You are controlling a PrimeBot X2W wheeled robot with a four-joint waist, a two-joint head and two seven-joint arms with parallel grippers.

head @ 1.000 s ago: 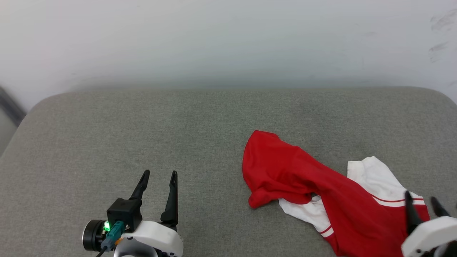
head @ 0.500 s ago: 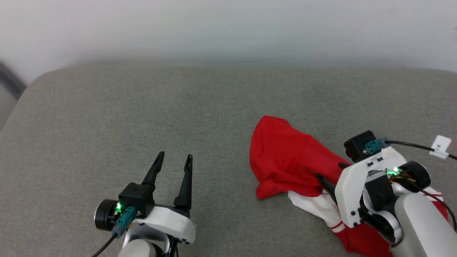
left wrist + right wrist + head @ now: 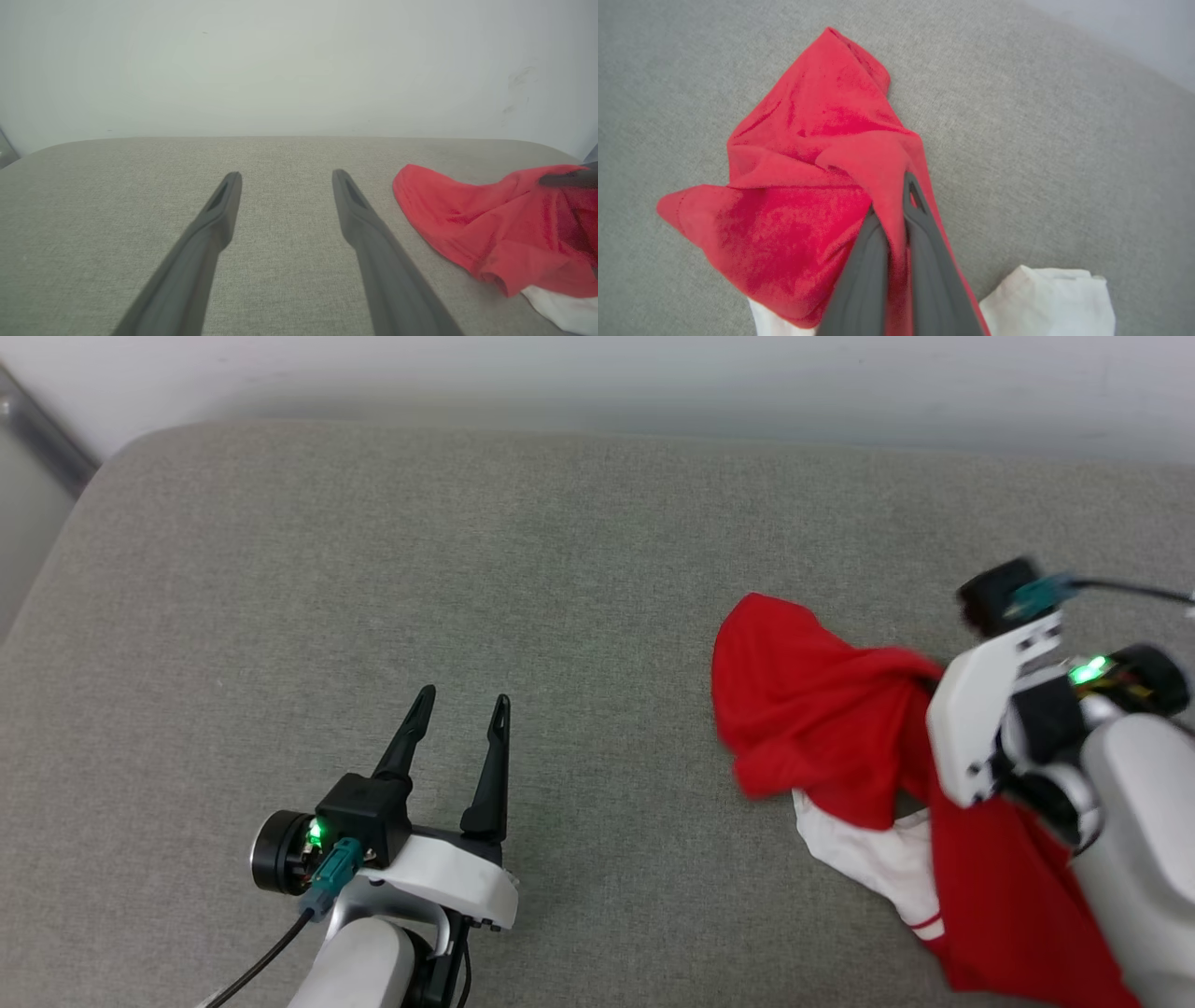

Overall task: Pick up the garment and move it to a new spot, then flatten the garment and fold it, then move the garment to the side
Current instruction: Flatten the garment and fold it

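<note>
Head view showed the garment bunched at about four o'clock on the grey cushion, with one red fold raised off it. Right wrist view had the right gripper pinched tight on that fold. At seven o'clock the left gripper hovered empty, fingers spread, well apart from the cloth.

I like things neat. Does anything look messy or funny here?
Yes. The shirt lies crumpled in a heap on the grey cushion, not flat. The right gripper is shut on a red fold, bunching it up. The left gripper is open, apart from it. Nothing looks torn.
</note>
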